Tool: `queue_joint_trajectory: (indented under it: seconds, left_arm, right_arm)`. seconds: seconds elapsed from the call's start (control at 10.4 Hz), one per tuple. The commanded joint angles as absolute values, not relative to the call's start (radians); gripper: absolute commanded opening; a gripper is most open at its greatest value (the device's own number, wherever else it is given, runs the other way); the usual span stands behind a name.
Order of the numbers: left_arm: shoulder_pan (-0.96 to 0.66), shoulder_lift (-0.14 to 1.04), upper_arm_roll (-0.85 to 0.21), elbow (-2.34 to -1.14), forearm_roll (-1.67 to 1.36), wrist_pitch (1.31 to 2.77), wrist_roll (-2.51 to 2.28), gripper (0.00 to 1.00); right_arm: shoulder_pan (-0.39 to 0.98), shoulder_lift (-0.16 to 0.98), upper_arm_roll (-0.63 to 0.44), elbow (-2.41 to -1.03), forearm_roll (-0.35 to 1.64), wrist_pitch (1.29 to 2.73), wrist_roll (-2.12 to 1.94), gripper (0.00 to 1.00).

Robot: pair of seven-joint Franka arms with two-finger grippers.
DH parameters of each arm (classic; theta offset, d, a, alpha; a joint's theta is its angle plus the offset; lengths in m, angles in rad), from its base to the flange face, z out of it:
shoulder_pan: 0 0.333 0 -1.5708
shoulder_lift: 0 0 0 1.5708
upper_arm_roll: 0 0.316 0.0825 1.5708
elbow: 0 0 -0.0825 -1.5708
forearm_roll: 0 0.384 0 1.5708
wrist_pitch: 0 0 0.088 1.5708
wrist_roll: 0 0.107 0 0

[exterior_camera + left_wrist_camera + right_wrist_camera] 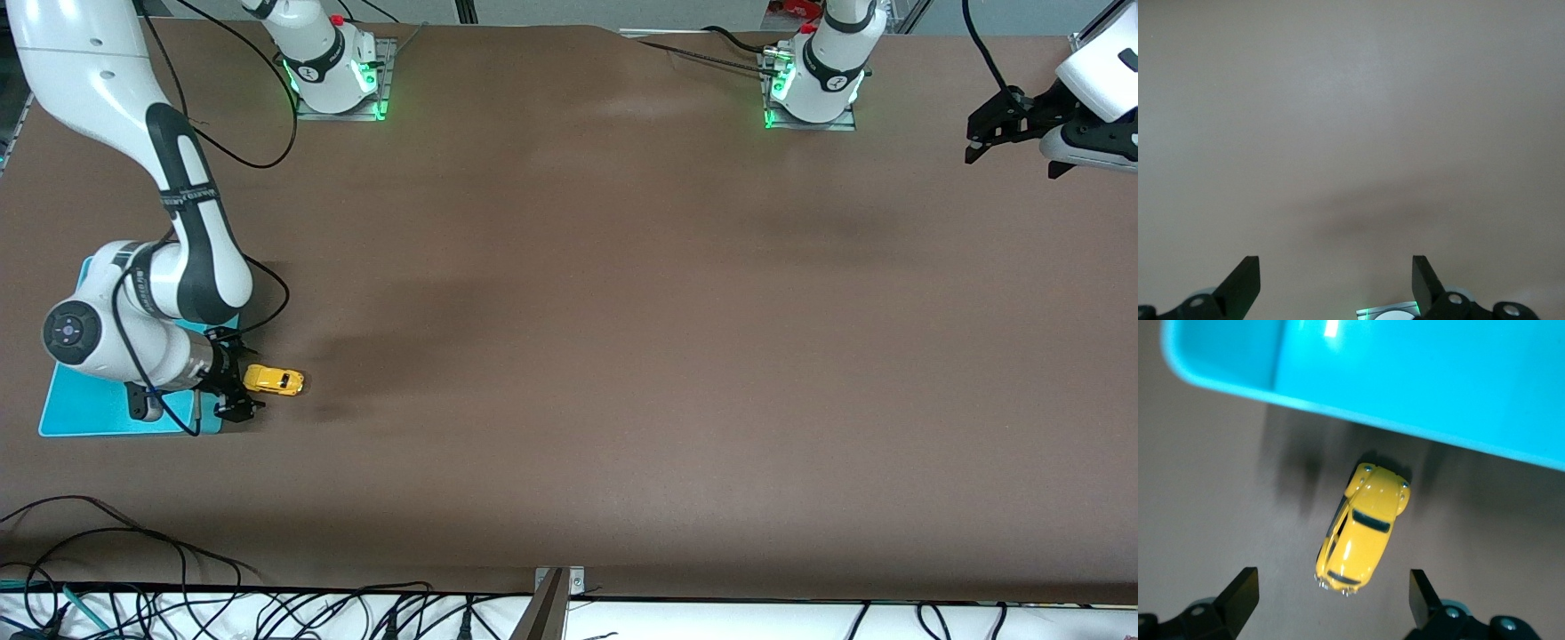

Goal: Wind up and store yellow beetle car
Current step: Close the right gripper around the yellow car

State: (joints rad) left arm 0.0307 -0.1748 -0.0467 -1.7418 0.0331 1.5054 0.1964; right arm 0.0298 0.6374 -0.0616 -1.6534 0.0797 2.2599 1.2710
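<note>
The yellow beetle car [274,380] rests on its wheels on the brown table [622,356], just beside the turquoise bin [98,413] at the right arm's end of the table. In the right wrist view the car [1363,535] lies close to the bin's rim [1418,427] but apart from it, with a strip of bare table between the two.

The right gripper [233,382] is low over the table at the corner of the bin nearest the car, its fingers spread apart. The car sits just off the fingertips, not clasped. In the right wrist view both fingers [1241,593] stand well to either side of the car and touch nothing. The right arm's forearm and wrist lie over the bin and hide much of its interior in the front view.

The left gripper [1000,133] hangs in the air at the left arm's end of the table, well apart from the bin, and waits. Its fingers [1245,283] are apart, with bare table surface and part of an arm's base in view between them.

Loose black cables [178,569] run along the table edge nearest the front camera, clear of the bin and the car. A further cable [258,293] loops from the right arm beside the bin.
</note>
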Motion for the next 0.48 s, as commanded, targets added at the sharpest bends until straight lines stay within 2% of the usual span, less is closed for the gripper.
queue_joint_trajectory:
  seconds: [0.0, 0.38]
  left_arm:
    - [0.035, -0.16, -0.051, -1.706, 0.049, 1.465, 0.179, 1.0]
    - [0.054, -0.153, -0.044, -1.71, 0.04, 1.463, 0.104, 1.0]
  right_arm:
    - [0.023, 0.626, -0.06, -1.722, 0.094, 2.369, 1.392, 1.0]
    - [0.028, 0.646, -0.06, -1.782, 0.089, 2.416, 1.413, 0.99]
